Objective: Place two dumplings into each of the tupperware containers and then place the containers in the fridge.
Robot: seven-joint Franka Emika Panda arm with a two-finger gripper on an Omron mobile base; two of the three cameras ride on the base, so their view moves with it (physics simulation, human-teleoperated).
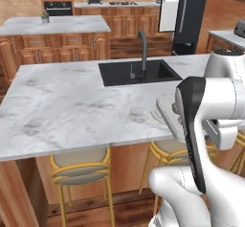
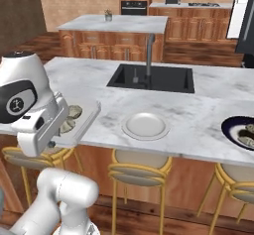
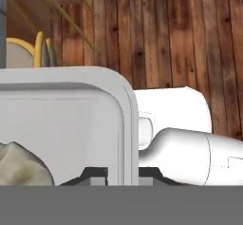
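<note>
A whitish tupperware container (image 2: 85, 116) hangs at the counter's near edge, its near end out past the edge. It shows behind my arm in the left base view (image 1: 164, 110). Two dumplings (image 2: 74, 111) (image 2: 67, 125) lie in it, and one dumpling (image 3: 21, 164) shows in the hand view. My gripper (image 3: 122, 175) is shut on the container's rim (image 3: 127, 124), one fingertip (image 3: 95, 174) inside and one outside. More dumplings (image 2: 246, 139) lie on a dark plate (image 2: 229, 126) at the right. The dark fridge (image 1: 190, 15) stands at the back with its door open.
A round white plate (image 2: 145, 126) sits mid-counter. The black sink (image 2: 151, 78) with its faucet (image 2: 149, 55) lies behind it. Yellow stools (image 2: 139, 172) stand under the counter's front edge above the wooden floor (image 3: 166, 34). A second island (image 1: 52, 26) stands further back.
</note>
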